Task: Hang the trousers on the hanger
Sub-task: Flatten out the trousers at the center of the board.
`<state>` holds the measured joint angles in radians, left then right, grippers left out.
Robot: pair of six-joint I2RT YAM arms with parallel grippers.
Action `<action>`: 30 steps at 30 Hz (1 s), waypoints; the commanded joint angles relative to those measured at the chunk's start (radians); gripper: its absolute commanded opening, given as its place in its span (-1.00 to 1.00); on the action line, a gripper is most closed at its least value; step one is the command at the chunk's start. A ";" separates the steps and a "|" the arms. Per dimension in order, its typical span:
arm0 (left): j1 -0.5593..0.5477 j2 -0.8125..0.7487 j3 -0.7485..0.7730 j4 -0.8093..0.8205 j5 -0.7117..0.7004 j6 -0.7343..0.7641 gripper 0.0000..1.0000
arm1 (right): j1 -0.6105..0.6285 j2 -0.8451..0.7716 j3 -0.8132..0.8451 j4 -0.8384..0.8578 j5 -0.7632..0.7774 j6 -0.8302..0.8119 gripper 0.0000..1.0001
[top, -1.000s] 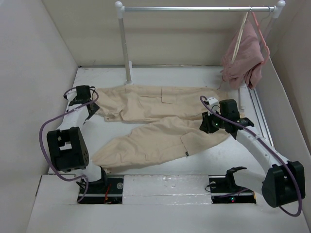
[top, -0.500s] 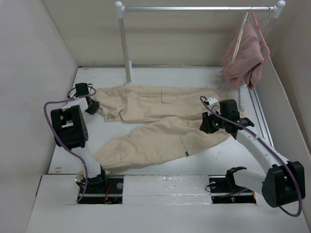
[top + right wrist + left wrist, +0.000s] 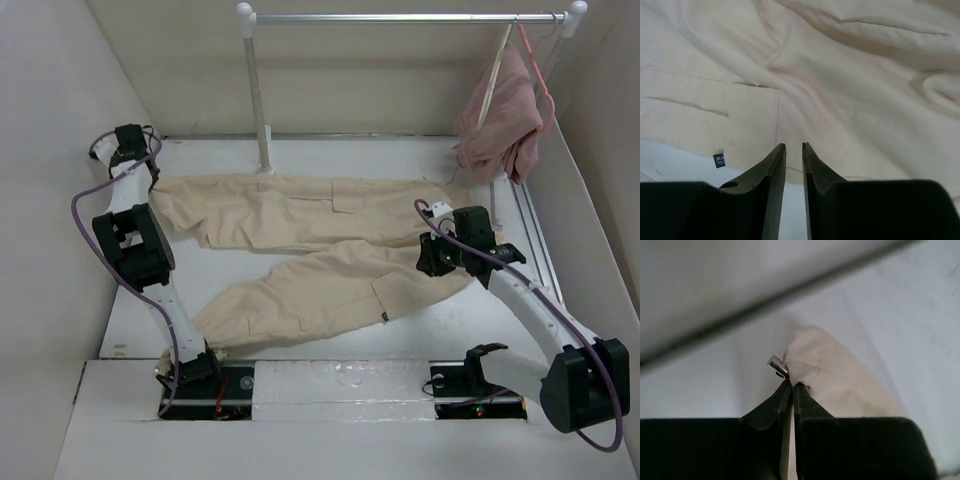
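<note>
Looking down on a white table (image 3: 330, 155) boxed in by pale walls, with a metal rail (image 3: 400, 17) across the back and the hanger (image 3: 492, 80) hanging at its right end beside a pink garment (image 3: 510, 115). Pinching the end of the far leg of the trousers (image 3: 320, 235) with the left gripper (image 3: 791, 385), fingers clamped tight on the cloth near the back-left corner. Holding the right gripper (image 3: 794, 146) over the waist end, jaws a slit apart; no cloth is caught.
</note>
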<state>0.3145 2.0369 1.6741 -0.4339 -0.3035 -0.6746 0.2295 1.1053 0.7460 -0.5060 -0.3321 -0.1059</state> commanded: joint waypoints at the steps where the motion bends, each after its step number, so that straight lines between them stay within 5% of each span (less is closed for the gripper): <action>1: 0.006 0.058 0.197 -0.090 -0.177 0.108 -1.00 | -0.004 -0.035 0.058 -0.022 0.038 0.018 -0.48; 2: 0.006 0.078 0.285 -0.117 -0.187 0.134 -0.84 | -0.013 -0.035 0.061 -0.023 0.042 0.018 -0.46; 3: 0.006 0.139 0.338 -0.167 -0.159 0.173 -0.17 | -0.013 -0.032 0.075 -0.032 0.051 0.018 -0.28; 4: 0.006 0.140 0.361 -0.167 -0.163 0.173 -0.17 | -0.013 -0.032 0.075 -0.032 0.051 0.020 -0.28; 7: 0.006 0.131 0.293 -0.181 -0.157 0.153 0.41 | -0.022 -0.030 0.082 -0.022 0.086 0.041 0.02; 8: 0.006 0.115 0.270 -0.172 -0.161 0.156 0.46 | -0.031 -0.030 0.085 -0.014 0.094 0.044 0.12; 12: -0.009 -0.010 0.167 -0.092 -0.131 0.167 0.45 | -0.111 -0.033 0.110 0.007 0.107 0.067 0.17; 13: -0.052 -0.038 0.151 -0.085 -0.117 0.182 0.43 | -0.146 -0.033 0.133 0.021 0.102 0.090 -0.22; 14: -0.052 -0.038 0.151 -0.085 -0.117 0.182 0.43 | -0.147 -0.033 0.133 0.021 0.102 0.091 -0.22; 16: -0.090 -0.093 0.098 -0.082 -0.056 0.159 0.37 | -0.205 -0.044 0.138 0.049 0.105 0.136 -0.83; 17: -0.156 -0.121 0.061 -0.065 -0.022 0.159 0.35 | -0.223 -0.050 0.125 0.088 0.113 0.147 -1.00; 19: -0.259 -0.219 -0.075 0.018 0.007 0.170 0.28 | -0.295 -0.050 0.124 0.118 0.099 0.176 -1.00; 21: -0.438 -0.297 -0.160 0.087 0.033 0.171 0.24 | -0.340 -0.026 0.138 0.126 0.094 0.192 -0.65; 23: -0.550 -0.331 -0.259 0.104 0.078 0.135 0.22 | -0.409 0.014 0.128 0.151 0.085 0.221 0.02; 24: -0.646 -0.363 -0.296 0.138 0.102 0.124 0.21 | -0.439 0.027 0.107 0.167 0.067 0.230 0.15; 26: -0.744 -0.385 -0.378 0.170 0.158 0.100 0.17 | -0.530 0.045 0.078 0.205 0.059 0.267 0.37; 30: -0.969 -0.380 -0.387 0.146 0.132 0.101 0.17 | -0.697 0.044 0.006 0.189 0.076 0.313 0.43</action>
<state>-0.6071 1.6787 1.3075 -0.2771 -0.1726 -0.5526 -0.3832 1.1603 0.7876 -0.3519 -0.2592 0.1474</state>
